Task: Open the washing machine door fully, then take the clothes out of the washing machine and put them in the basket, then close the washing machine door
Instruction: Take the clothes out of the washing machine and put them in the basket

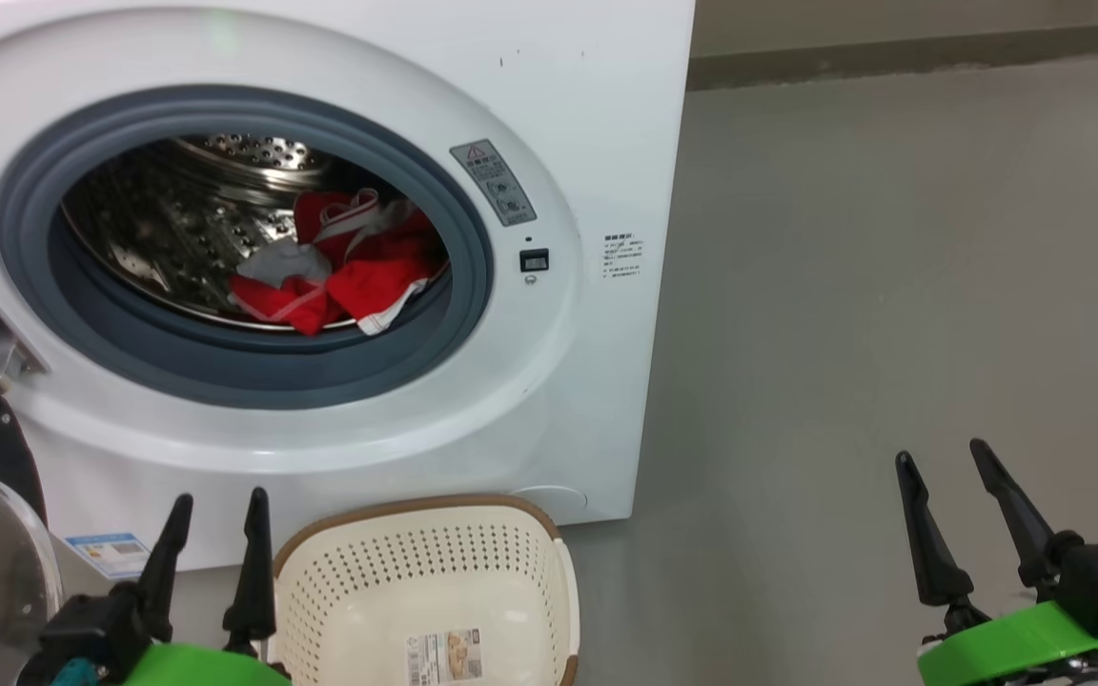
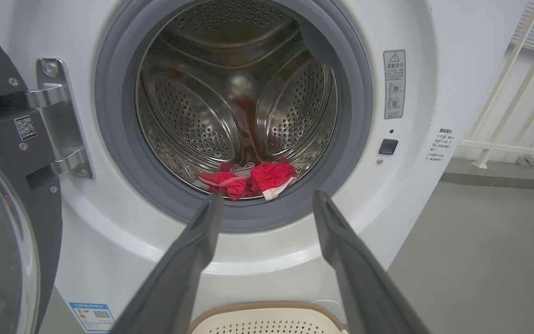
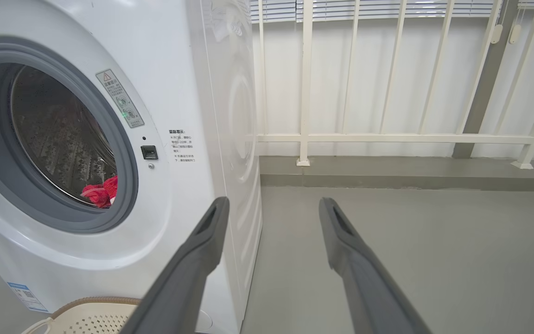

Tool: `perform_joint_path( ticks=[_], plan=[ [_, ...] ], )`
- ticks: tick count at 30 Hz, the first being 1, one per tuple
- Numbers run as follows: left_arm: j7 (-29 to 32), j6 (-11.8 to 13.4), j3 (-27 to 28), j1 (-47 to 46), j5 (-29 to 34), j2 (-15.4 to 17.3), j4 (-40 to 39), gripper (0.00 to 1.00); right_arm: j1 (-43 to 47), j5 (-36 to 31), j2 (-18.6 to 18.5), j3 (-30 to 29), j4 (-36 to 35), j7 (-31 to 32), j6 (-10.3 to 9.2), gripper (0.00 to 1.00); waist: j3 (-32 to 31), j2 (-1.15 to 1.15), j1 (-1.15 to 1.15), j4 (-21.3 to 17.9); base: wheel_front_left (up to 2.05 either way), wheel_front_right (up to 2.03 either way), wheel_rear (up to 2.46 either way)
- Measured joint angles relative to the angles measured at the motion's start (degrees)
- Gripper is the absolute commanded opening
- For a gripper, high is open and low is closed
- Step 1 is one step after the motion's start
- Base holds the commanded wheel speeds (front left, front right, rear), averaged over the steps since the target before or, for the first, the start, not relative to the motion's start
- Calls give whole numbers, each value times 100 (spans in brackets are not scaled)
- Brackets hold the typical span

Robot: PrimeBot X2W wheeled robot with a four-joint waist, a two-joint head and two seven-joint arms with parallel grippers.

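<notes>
Clothes [image 1: 339,272], red with white trim and a grey patch among them, are lying heaped in the perforated steel drum [image 1: 149,219]. They are sitting at the front lip of its floor, just behind the grey rubber gasket [image 1: 254,376]. I am seeing the washing machine [image 1: 597,124] standing white on the grey floor [image 1: 844,286], its mouth uncovered. The washing machine door [image 2: 3,153] is hanging swung out on the machine's left side, carried by its metal hinge [image 2: 58,116], with the black rim and clear glass bowl facing me. The basket [image 1: 396,562] is sitting on the floor just in front of the washer's lower front edge, below the mouth, with a paper label [image 1: 444,655] lying on its bottom. I am holding the left gripper [image 1: 221,497] just beside the basket's left rim, its fingers spread wide, gripping nothing and pointing toward the drum. The right gripper [image 1: 941,451] is hovering over bare floor well to the right of the machine, its fingers likewise spread apart and empty.
</notes>
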Motion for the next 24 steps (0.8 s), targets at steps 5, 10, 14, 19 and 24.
perform_joint_path(
  ticks=[5,10,14,19,24],
  plan=[
    [0,9,49,-429,0,-5,138,100,-229,0,-1,13,-51,0,0,100,241,0,0,21,0,0,0],
    [-3,35,79,-932,3,-21,363,100,-353,0,-20,41,-62,0,0,100,505,0,0,47,0,0,0],
    [-4,59,80,-1388,11,-24,611,100,-584,0,-85,80,-100,0,0,100,766,0,0,65,0,0,0],
    [-5,58,98,-2085,9,-20,894,100,-867,0,-172,148,-144,0,0,100,1131,0,0,87,0,0,0],
    [-5,56,141,-2692,9,3,1193,100,-1184,0,-176,245,-177,0,0,100,1510,0,0,86,0,0,0]
  ],
)
